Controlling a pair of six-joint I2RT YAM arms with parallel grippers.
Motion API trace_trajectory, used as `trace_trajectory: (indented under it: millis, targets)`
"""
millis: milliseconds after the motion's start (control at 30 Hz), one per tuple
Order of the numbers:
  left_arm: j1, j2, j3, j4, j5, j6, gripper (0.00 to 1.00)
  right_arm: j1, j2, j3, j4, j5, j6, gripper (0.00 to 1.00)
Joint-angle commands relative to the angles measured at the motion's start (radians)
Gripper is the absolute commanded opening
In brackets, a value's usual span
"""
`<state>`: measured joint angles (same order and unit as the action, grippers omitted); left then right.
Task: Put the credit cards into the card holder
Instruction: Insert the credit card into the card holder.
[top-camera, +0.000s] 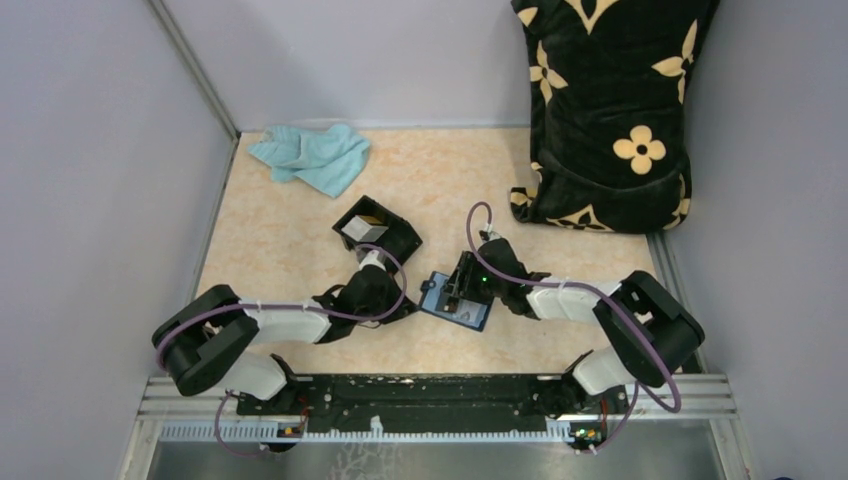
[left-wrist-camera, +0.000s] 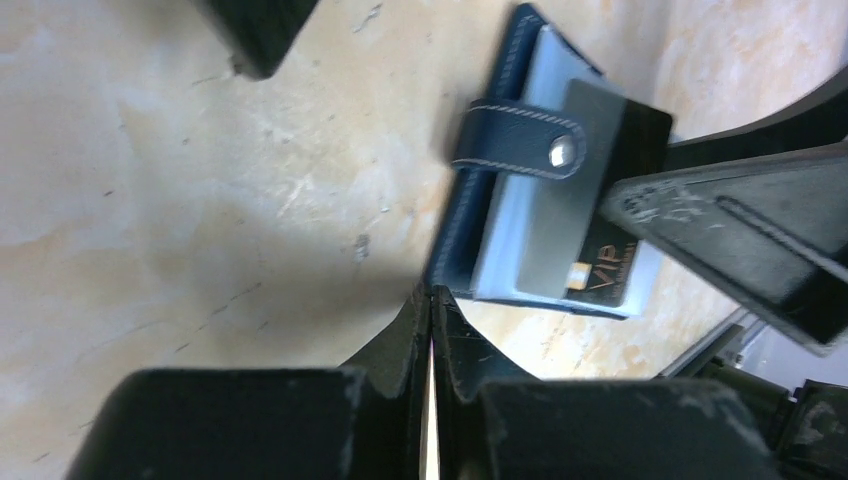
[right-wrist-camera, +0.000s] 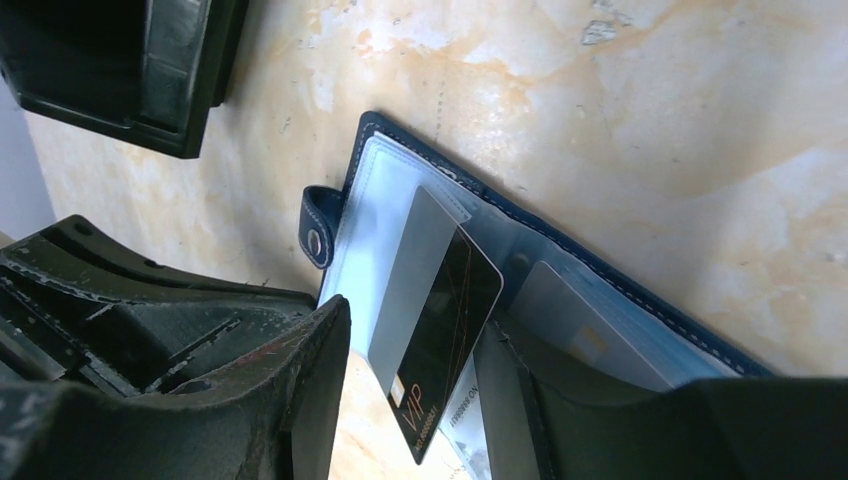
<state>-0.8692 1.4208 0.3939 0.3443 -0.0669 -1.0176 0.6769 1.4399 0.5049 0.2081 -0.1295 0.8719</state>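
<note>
Near the centre of the overhead frame, the card holder (right-wrist-camera: 620, 270) is laid open on the desk (top-camera: 290, 240), with its clear sleeves facing up. A dark card marked VIP (right-wrist-camera: 440, 320) is seen only partly inside one sleeve. It is tilted, and its lower end sticks out towards the bottom of the right wrist frame.

The right gripper (top-camera: 460, 288) is partly open around that end, and nothing is clamped in it. The left gripper (left-wrist-camera: 430, 320) is closed on a corner of the holder. More credit cards (top-camera: 364, 228), one pale and one yellow, are left in the black box (top-camera: 405, 238) above the holder.

Since the holder is pinned only at one corner, it could be turned on the desk by a push on the card. Because the card is skewed, a corner could be caught on the sleeve mouth, and the card could be buckled or popped out.
</note>
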Motion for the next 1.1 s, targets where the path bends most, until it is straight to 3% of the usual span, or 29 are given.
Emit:
trace_trajectory:
  millis: [0,533,1067]
  targets:
    - [-0.006,0.020,-0.031,-0.086,-0.008,0.019,0.07,-0.007,-0.021,-0.004,-0.171,0.111,-0.061,0.49]
    - [-0.019,0.043,-0.008,-0.042,0.013,0.030,0.10,-0.006,-0.058,0.039,-0.265,0.132,-0.121,0.49]
    - [-0.090,0.136,0.042,0.034,0.050,0.004,0.12,0.004,-0.040,0.076,-0.393,0.207,-0.183,0.58]
